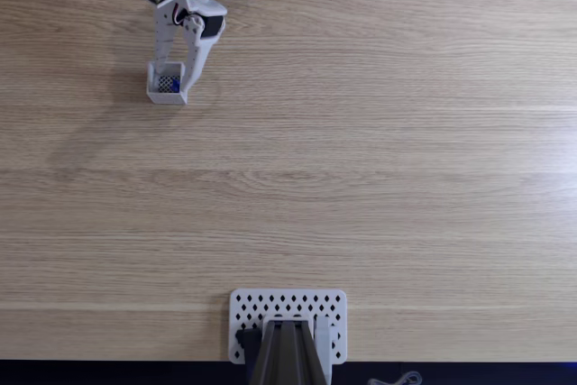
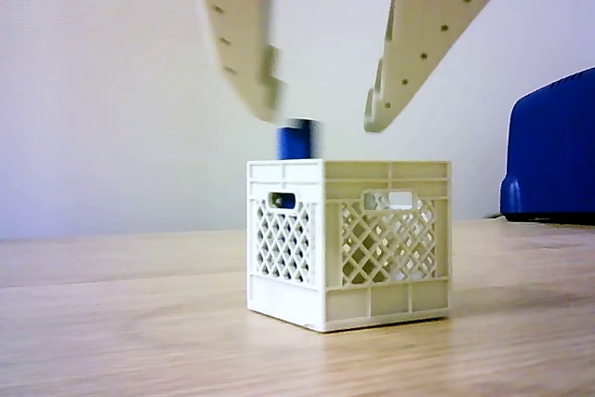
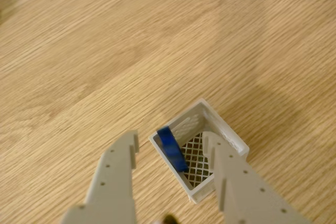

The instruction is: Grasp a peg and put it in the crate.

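Note:
The crate [image 1: 168, 95] is a tiny white box standing on the wooden table at the far left in the fixed view. The blue peg [image 3: 172, 149] stands tilted inside the crate [image 3: 231, 134], leaning on one wall over the dark mesh bottom. The peg's top [image 2: 296, 142] pokes above the crate's rim [image 2: 349, 172]. My gripper [image 2: 321, 114] hangs open just above the crate, with one finger on each side of the peg and neither touching it. In the wrist view the gripper [image 3: 170, 141] straddles the crate's near corner. The fixed view shows the gripper [image 1: 173, 75] over the crate.
A white perforated plate [image 1: 288, 306] with a dark block [image 1: 284, 356] on it sits at the table's near edge. A blue object [image 2: 553, 151] stands at the right in the other view. Bare wood surrounds the crate.

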Tool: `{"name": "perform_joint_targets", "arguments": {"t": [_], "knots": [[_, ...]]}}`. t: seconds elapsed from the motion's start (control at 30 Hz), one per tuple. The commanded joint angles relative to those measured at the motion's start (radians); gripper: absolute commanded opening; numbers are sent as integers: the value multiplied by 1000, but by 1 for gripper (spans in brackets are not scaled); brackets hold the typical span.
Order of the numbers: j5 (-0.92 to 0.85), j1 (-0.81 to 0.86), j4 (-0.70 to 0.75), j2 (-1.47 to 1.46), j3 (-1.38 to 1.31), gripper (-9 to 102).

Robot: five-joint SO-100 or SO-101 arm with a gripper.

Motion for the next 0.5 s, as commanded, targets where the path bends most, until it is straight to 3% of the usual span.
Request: {"name": "perform_joint_targets", "arguments": {"t": [0.0, 0.07, 0.17, 0.27, 0.47], "knots": [[6, -2, -17, 94, -17, 7], [8, -2, -15, 110, -11, -4], [9, -3, -14, 155, -6, 2], [11, -31, 23, 233, -8, -1], [84, -195, 314, 471, -5, 0]]}}
